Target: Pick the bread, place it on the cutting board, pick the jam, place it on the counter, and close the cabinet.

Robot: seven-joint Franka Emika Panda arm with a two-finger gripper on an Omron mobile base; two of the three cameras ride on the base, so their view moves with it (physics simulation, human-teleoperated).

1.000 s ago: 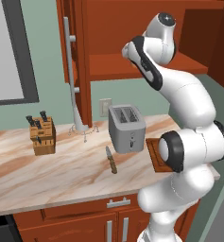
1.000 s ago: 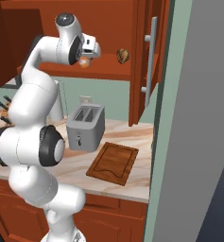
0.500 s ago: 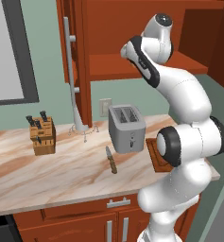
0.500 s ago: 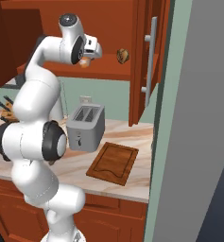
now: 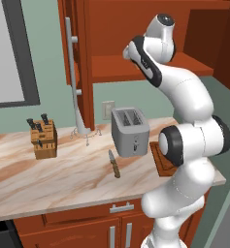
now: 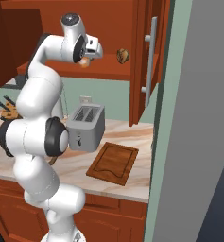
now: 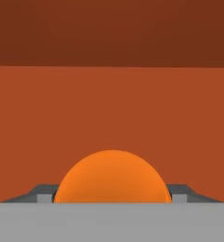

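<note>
The jaws stand closed against the one jam (image 7: 112,177). In the hand view their two dark fingertips (image 7: 42,193) press its left and right sides, so the jam is grasped. It shows there as a smooth, plain orange dome. In the right base view a bit of the same orange (image 6: 85,61) peeps out beneath the white hand, over the cabinet shelf.

Beyond the jaws lies the flat reddish-brown shelf of the cabinet (image 7: 111,108), with the darker back wall toward the top. Just beside the jaws, on the same shelf toward the open door, sits the one bread (image 6: 122,56), a small roundish brown lump with pale speckles. The door (image 6: 141,61) next to it is panelled wood with one long silver bar handle (image 6: 153,52).

Well below the jaws stretches the desk (image 5: 63,174), a beige-and-pink marbled stone top. On it, straight under the jaws, stands one boxy grey metal toaster (image 6: 86,127) with two slots. Beside the toaster lies one cutting board (image 6: 113,163), a flat dark wooden rectangle with a groove round its edge. Farther off are one knife (image 5: 114,163) lying flat and one light wooden knife block (image 5: 43,140).
</note>
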